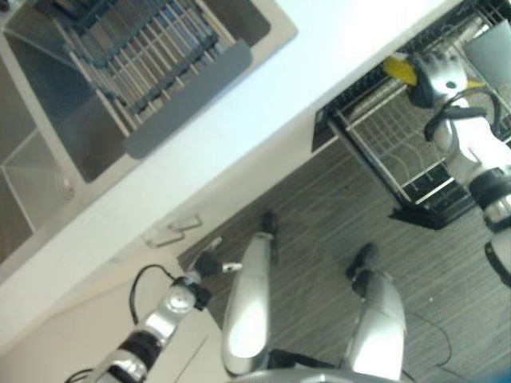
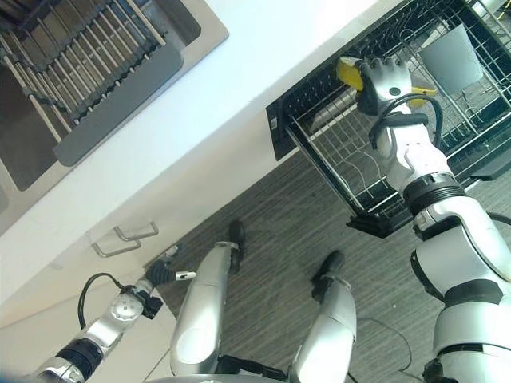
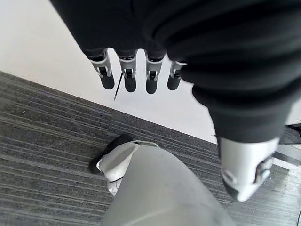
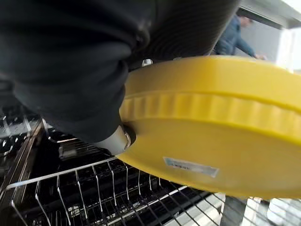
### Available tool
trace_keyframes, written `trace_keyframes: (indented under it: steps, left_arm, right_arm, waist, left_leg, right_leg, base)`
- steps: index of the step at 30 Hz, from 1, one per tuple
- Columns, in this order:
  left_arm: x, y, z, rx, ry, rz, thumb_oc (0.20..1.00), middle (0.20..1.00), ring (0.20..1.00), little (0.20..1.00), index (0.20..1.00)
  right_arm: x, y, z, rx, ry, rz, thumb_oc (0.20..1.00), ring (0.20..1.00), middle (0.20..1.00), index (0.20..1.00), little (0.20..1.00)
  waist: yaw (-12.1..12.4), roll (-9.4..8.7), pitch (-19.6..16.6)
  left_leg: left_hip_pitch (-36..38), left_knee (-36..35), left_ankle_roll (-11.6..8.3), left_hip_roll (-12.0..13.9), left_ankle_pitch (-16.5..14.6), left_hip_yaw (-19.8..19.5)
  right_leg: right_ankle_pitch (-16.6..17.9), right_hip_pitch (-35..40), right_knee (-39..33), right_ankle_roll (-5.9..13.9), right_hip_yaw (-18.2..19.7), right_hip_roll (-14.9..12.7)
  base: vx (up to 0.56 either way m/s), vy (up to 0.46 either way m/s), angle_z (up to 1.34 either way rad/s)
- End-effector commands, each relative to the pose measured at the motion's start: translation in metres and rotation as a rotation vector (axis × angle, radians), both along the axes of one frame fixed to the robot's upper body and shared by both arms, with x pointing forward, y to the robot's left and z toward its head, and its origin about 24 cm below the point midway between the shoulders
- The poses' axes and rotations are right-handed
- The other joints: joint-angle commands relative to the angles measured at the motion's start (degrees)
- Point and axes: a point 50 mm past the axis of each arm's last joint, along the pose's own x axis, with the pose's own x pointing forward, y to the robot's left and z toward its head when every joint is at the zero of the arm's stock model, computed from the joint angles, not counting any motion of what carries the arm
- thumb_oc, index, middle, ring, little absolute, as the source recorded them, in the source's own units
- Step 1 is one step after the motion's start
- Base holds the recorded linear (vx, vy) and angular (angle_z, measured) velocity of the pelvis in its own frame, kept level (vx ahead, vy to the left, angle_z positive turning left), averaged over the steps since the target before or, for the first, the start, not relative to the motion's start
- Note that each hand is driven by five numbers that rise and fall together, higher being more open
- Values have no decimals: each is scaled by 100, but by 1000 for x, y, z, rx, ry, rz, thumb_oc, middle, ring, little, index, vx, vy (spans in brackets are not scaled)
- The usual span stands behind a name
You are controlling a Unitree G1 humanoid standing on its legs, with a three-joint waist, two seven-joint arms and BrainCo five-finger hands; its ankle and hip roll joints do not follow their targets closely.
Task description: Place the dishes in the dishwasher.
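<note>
While the rack is out: the dishwasher rack [image 2: 383, 152] stands pulled clear from under the table's [image 2: 263, 60] front edge, its wire tines mostly bare.
Dish in hand: a yellow plate [image 4: 211, 136] hangs over the rack near that front edge, not yet set among the tines.
Right hand: the right hand [image 2: 383, 80] has the yellow plate; its fingers look curled over the rim, with the thumb under the plate in the wrist view.
Already loaded: one grey dish [image 2: 451, 56] seems to stand in the rack beyond the hand; I can't make out others.
Left hand: the left hand [image 2: 164, 274] hangs low by the cabinet front below the table, fingers straight and loose, holding nothing.
Sink side: a drying rack [image 1: 148, 48] sits over the sink [image 1: 48, 152] at the table's far corner; whether dishes wait there I can't tell.
Progress: mid-task, I'd say, with this plate to be slotted and released.
</note>
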Motion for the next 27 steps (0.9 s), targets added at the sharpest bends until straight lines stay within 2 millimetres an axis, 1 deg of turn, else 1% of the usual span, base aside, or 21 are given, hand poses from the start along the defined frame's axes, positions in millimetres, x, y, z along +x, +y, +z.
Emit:
trace_keyframes:
  steps: [1,2,6,8,10,12,14,17,18,24,27]
  left_arm:
    - [-6,-4,1,-30,-45,-17,1000,1000,1000,1000,1000]
    - [-6,-4,1,-30,-45,-17,1000,1000,1000,1000,1000]
    - [-5,-17,0,-62,-71,-30,1000,1000,1000,1000,1000]
    - [-4,-24,1,-86,-92,-28,1000,1000,1000,1000,1000]
    - [-5,-31,1,-116,-103,-30,1000,1000,1000,1000,1000]
    - [-4,-37,2,-134,-120,-35,1000,1000,1000,1000,1000]
    - [-3,-42,4,-156,-135,-39,1000,1000,1000,1000,1000]
    - [-2,-45,7,-172,-152,-43,1000,1000,1000,1000,1000]
    - [-3,-47,8,-177,-164,-46,1000,1000,1000,1000,1000]
    - [-3,-46,8,-187,-164,-12,1000,1000,1000,1000,1000]
    - [-3,-46,10,-195,-178,-15,1000,1000,1000,1000,1000]
  right_arm:
    - [-11,-14,47,-162,-253,-76,200,200,200,200,200]
    - [-11,-14,47,-162,-253,-76,200,200,200,200,200]
    - [-7,-8,36,-155,-284,-60,200,200,200,200,200]
    - [-6,-8,25,-88,-292,-60,200,200,200,200,200]
    - [-8,-10,22,-40,-334,-67,200,200,200,200,200]
    - [-9,-11,23,-26,-381,-58,200,200,200,200,200]
    - [-12,-10,33,-39,-442,-56,200,200,200,200,200]
    - [-12,-14,37,-28,-450,-77,200,200,200,200,200]
    - [-13,-19,37,4,-459,-96,200,200,200,200,200]
    - [-10,-19,37,76,-417,-74,200,200,200,200,200]
    - [-10,-26,33,81,-392,-125,200,200,200,200,200]
  waist:
    - [143,45,-167]
    - [143,45,-167]
    - [152,150,-167]
    - [145,202,-167]
    - [127,286,-167]
    - [117,345,-167]
    - [125,412,-167]
    - [146,470,-167]
    - [167,501,-167]
    - [211,575,-167]
    - [221,627,-167]
  left_leg:
    - [182,-751,201,-312,175,-212]
    - [182,-751,201,-312,175,-212]
    - [-18,-750,188,-358,190,-213]
    - [-108,-804,182,-382,213,-192]
    - [-190,-817,183,-406,224,-149]
    - [-280,-842,179,-424,248,-113]
    - [-429,-825,171,-446,255,-98]
    - [-579,-820,165,-478,274,-99]
    - [-649,-827,169,-497,274,-93]
    - [-832,-816,154,-512,298,-73]
    - [-944,-793,142,-505,304,-64]
  right_leg:
    - [-692,-213,967,-194,-128,267]
    - [-692,-213,967,-194,-128,267]
    - [-670,-421,952,-196,-118,240]
    - [-652,-537,918,-194,-117,240]
    - [-644,-669,947,-199,-89,202]
    - [-629,-789,955,-193,-70,180]
    - [-625,-952,995,-195,-63,147]
    - [-619,-1111,1033,-200,-60,138]
    - [-612,-1174,1022,-204,-79,122]
    - [-621,-1358,1087,-215,-91,84]
    - [-636,-1490,1151,-223,-77,50]
  base:
    - [-65,5,-2]
    - [-48,16,-1]
    - [-59,19,-1]
    - [-61,34,1]
    - [-37,79,2]
    - [-31,84,0]
    - [-28,78,1]
    - [-7,26,-1]
    - [0,0,0]
    - [0,0,0]
    - [0,0,0]
